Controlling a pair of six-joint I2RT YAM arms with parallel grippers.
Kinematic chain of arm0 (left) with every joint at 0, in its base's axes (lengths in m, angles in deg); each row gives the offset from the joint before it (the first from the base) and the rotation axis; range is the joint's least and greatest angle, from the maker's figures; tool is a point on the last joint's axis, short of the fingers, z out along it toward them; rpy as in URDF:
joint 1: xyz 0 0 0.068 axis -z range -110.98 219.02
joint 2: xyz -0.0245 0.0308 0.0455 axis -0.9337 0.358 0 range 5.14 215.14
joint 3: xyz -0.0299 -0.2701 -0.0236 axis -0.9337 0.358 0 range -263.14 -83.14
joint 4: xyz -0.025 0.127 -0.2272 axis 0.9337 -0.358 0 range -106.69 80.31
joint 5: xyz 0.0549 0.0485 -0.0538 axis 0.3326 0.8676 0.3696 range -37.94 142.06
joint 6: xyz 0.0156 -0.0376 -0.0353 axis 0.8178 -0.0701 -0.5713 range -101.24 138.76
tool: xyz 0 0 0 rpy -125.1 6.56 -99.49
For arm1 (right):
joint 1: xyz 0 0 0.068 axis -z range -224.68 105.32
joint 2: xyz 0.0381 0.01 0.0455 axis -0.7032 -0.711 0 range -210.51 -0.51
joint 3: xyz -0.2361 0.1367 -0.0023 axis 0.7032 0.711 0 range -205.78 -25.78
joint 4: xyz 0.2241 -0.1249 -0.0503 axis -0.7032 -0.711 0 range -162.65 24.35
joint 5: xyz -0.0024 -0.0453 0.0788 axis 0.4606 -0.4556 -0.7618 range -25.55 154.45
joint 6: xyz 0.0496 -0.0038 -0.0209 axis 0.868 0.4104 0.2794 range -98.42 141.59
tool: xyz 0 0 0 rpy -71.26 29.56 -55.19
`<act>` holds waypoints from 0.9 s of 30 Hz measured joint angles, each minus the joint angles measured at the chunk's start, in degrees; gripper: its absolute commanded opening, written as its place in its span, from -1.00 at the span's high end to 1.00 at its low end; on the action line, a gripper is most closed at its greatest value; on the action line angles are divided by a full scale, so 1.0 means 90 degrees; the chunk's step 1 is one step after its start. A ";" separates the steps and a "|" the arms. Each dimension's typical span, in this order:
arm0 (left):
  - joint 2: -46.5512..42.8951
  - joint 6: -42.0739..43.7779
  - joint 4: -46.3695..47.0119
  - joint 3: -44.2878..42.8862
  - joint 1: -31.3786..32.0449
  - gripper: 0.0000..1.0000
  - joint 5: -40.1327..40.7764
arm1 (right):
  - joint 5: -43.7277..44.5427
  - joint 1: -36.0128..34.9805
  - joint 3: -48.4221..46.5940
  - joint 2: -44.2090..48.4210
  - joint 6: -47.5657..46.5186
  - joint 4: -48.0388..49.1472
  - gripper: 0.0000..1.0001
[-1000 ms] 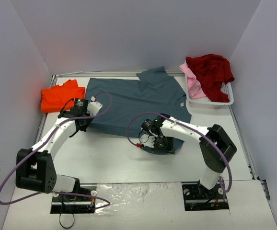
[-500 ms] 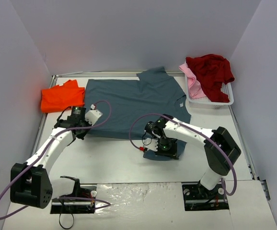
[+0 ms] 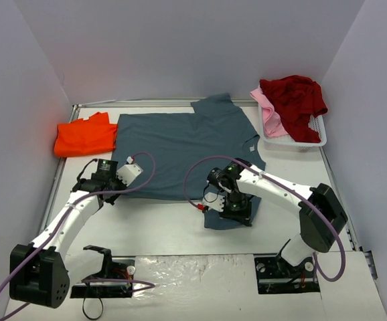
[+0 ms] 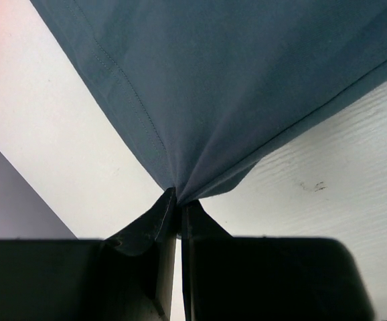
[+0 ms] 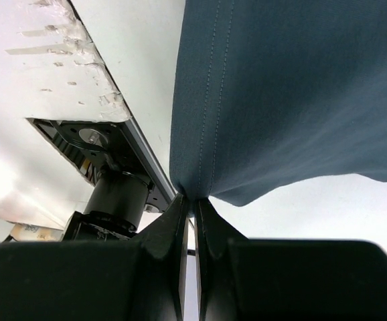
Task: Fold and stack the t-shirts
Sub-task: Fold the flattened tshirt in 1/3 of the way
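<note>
While both arms reach over the white table (image 3: 160,227), the stock stands thus.

- Slate blue-grey t-shirt (image 3: 180,140): spread across the middle of the table, one sleeve reaching toward the far edge, near hem pinched at two points.
- Left gripper (image 4: 178,206): jaws pressed together on the near-left corner of the blue-grey shirt, cloth fanning out from the pinch.
- Right gripper (image 5: 193,202): jaws likewise clamped on the stitched near-right hem of the same shirt.
- Orange t-shirt (image 3: 85,137): folded, at the far-left of the table, just beside the blue-grey shirt.
- Dark red t-shirt (image 3: 294,97): crumpled, heaped in the white basket (image 3: 317,141) at far right.
- Pale pink t-shirt (image 3: 268,115): beside the red one, draped over the basket's left rim.
</note>
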 measured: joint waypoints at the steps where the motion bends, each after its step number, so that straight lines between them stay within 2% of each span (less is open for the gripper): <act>1: -0.0056 0.0024 0.0002 0.0044 0.0000 0.95 0.0000 | -0.0005 0.0012 0.0010 0.0024 0.0002 0.0000 1.00; 11: -0.0168 0.0148 0.0211 0.0335 0.0000 0.95 0.0056 | 0.0148 0.0597 -0.0257 0.0083 -0.0022 -0.0070 1.00; 21: -0.0165 0.0151 0.0731 0.0481 0.0000 0.95 0.0406 | 0.0593 0.1712 -0.1554 0.0044 -0.0381 -0.0075 1.00; 27: -0.0019 0.0141 0.1081 0.0481 -0.0007 0.95 0.0614 | 0.0753 0.2030 -0.2458 -0.0544 -0.0563 -0.0107 1.00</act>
